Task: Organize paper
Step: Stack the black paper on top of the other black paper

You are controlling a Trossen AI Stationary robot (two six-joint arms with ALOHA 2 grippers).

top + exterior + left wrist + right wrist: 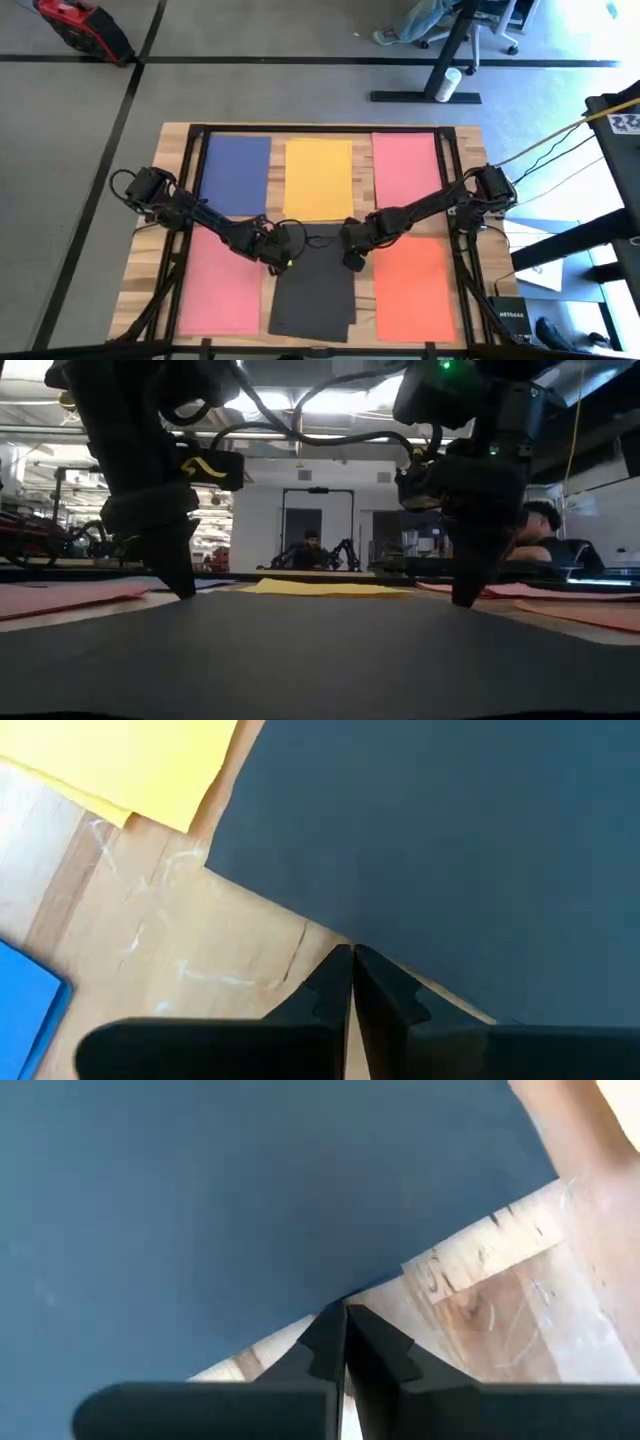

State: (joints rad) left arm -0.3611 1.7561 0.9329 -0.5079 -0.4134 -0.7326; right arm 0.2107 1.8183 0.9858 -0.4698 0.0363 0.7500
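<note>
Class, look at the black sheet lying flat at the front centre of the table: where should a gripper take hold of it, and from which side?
The black sheet lies flat, so only edges offer purchase. Probably best: its side edges, approached from above, where the left gripper and right gripper sit.

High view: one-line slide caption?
Both grippers, left and right, shut at the dark grey sheet's side edges, five coloured sheets around.

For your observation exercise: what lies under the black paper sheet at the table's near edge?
Around the black paper bare wooden table shows. A second dark edge peeks out at its lower corner, perhaps another sheet; anything else beneath is covered.
</note>
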